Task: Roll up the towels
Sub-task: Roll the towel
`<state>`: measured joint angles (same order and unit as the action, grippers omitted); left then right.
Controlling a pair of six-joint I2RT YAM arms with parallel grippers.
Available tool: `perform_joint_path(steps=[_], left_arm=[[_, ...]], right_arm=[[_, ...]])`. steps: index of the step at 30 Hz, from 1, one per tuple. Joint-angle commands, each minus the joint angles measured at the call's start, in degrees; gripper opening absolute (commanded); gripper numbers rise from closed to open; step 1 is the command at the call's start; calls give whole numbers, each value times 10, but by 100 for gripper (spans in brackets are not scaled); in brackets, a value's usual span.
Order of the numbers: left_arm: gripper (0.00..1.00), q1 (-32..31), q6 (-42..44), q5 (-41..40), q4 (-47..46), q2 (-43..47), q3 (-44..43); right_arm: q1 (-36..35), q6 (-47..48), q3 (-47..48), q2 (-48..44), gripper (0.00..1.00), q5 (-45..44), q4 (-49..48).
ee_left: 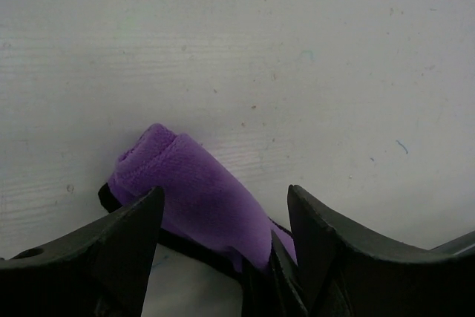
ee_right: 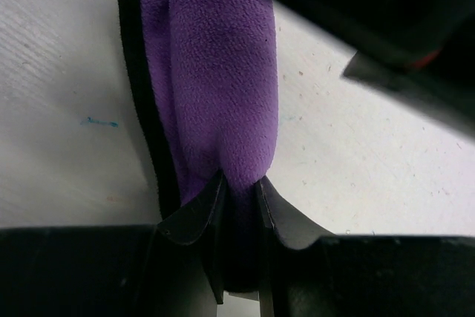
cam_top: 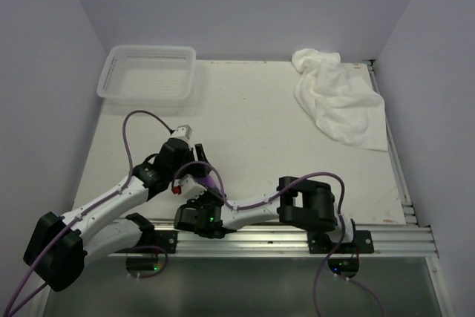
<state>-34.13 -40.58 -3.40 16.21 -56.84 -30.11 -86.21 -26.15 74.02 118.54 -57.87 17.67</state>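
My arms meet low: right gripper (ee_right: pixel 239 189) pinches the rolled purple towel (ee_right: pixel 223 72), left gripper (ee_left: pixel 223 209) straddles it, fingers wide, over a white table (cam_top: pixel 252 131), pale walls (cam_top: pixel 245 5).

The purple towel (ee_right: pixel 223 72) is soft, matt cloth with a fine fuzzy nap and a dark trim. The white towel (cam_top: pixel 338 98) looks thick and fluffy. The basket (cam_top: pixel 148 97) is white plastic mesh. The table (cam_top: pixel 252 139) is white, matt and faintly scuffed. The right gripper (ee_right: pixel 239 183) has smooth black plastic fingers with a dull shine.
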Motion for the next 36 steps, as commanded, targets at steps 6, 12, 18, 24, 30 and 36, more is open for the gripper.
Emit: perform_joint_path(steps=[6, 12, 18, 24, 30, 36], left_arm=[[77, 2, -46, 63, -33, -26, 58], [86, 2, -93, 85, -57, -21, 69], [90, -3, -118, 74, -57, -27, 81], [90, -30, -137, 38, -36, 7, 75], [90, -56, -159, 18, -50, 42, 84], [90, -94, -197, 23, -62, 24, 106]], right_arm=[[0, 2, 26, 56, 0, 23, 62], [-1, -5, 35, 65, 0, 24, 71], [-3, -14, 53, 76, 0, 36, 76], [-5, -24, 74, 93, 0, 43, 95], [-7, -30, 87, 100, 0, 59, 106], [-7, -37, 106, 108, 0, 76, 118]])
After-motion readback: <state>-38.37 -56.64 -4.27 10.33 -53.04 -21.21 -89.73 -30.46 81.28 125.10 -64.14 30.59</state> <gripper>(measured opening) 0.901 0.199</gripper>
